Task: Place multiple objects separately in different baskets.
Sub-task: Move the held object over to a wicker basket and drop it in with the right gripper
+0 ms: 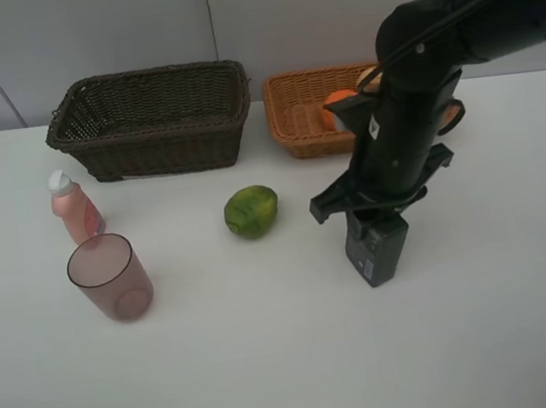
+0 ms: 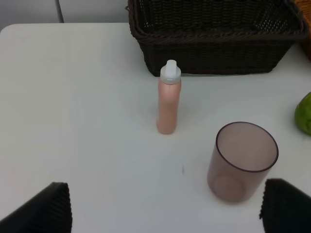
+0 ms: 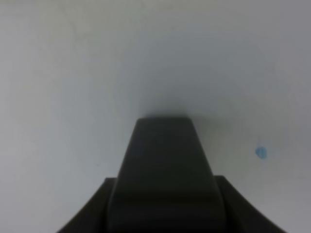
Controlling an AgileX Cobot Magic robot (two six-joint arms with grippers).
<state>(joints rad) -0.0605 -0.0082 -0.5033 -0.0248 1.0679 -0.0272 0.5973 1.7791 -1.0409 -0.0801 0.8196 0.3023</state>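
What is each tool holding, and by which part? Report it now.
Left tool: open, nothing held. Right tool: shut, with nothing to be seen in it.

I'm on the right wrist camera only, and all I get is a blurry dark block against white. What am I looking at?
Observer: The high camera shows that it is the right claw's own fingers, above the table. The claw is shut, but the arm hides whether it grips anything.
Operator: Is anything in a basket yet?
Observer: Yes, an orange sits in the light tan basket.
Operator: What else is out on the table?
Observer: A green round fruit, a pink white-capped bottle and a mauve cup, all to the left of the right claw in the high view.
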